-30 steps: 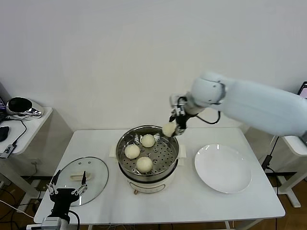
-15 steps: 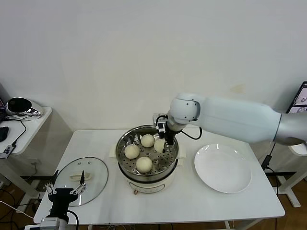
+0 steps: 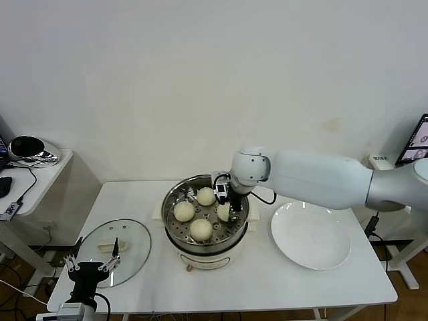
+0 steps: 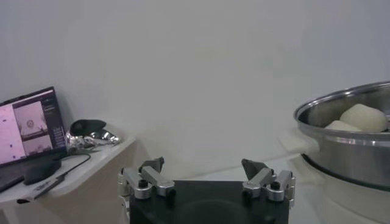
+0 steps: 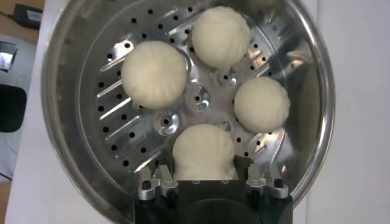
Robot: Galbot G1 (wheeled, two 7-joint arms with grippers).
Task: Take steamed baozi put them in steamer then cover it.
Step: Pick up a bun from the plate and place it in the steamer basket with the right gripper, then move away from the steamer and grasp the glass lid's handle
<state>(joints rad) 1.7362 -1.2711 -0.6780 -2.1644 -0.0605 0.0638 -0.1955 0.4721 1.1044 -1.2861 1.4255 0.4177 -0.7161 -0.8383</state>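
Lowered since a second ago, the right gripper fingers straddle a smooth pleated baozi at 3 o'clock on the steamer's perforated steel tray; left gripper fingers spread above the glass cover.

Bright, even light; steamer steel glints, wrist views perhaps soft
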